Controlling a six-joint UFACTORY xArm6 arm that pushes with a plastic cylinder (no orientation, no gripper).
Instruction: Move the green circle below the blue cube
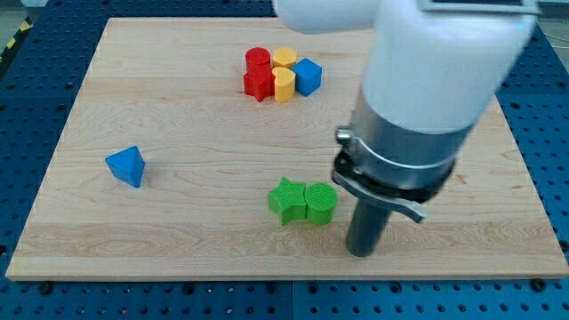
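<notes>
The green circle (pixel 321 203) stands on the wooden board (pixel 178 107) below the middle, touching a green star (pixel 286 199) on its left. The blue cube (pixel 308 76) sits near the view's top, at the right end of a tight cluster. My tip (pixel 360 252) rests on the board just right of and slightly below the green circle, a small gap apart from it.
The cluster by the blue cube holds a red cylinder (pixel 257 60), a red star (pixel 259 83), a yellow hexagon (pixel 284 59) and a yellow heart (pixel 284 85). A blue triangle (pixel 125 165) lies at the view's left. The arm's wide body (pixel 427 98) covers the board's right.
</notes>
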